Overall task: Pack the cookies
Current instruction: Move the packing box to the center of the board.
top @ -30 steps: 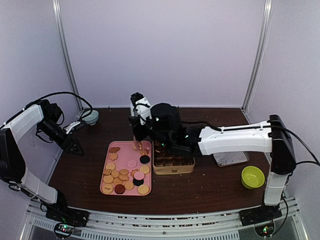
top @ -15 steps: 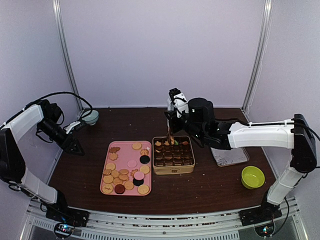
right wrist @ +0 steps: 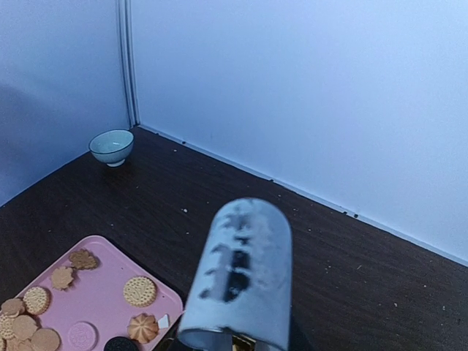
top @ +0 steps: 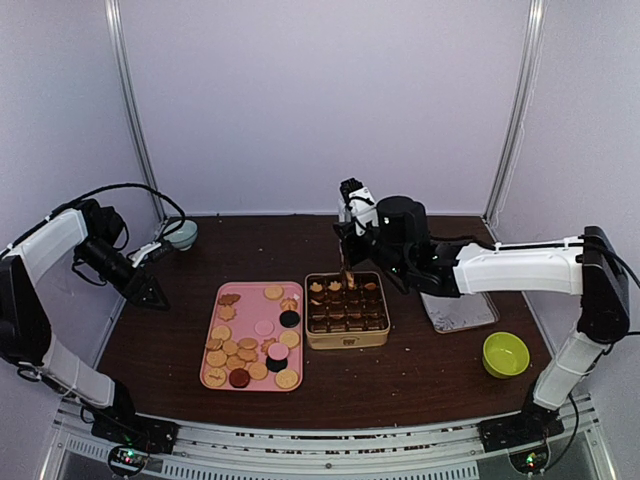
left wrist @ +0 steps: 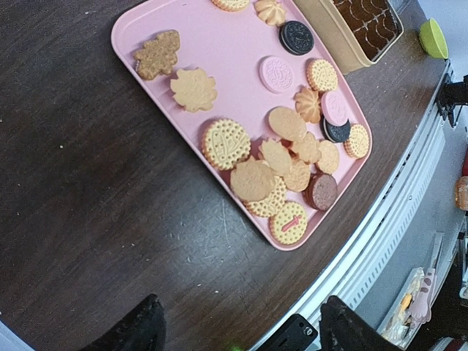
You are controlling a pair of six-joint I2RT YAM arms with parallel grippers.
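Round and flower-shaped tan, dark and pink cookies lie on a pink rectangular tray, beside a tan rectangular compartmented tin. The left gripper, jaws spread and empty, hovers left of the tray. The right gripper clamps silver metal tongs above the tin's far edge.

Both arms share one build: long white shells over the links, with black housings at the joints. The left arm carries a thin black cable that arcs free of its shell. It ends in a dark, wedge-shaped left gripper whose black fingers are matte and rounded at the tips. The right arm has a smooth white forearm, a black elbow block, a bulky black wrist housing and a small white piece mounted beside it. Each black base shows a tiny green light.
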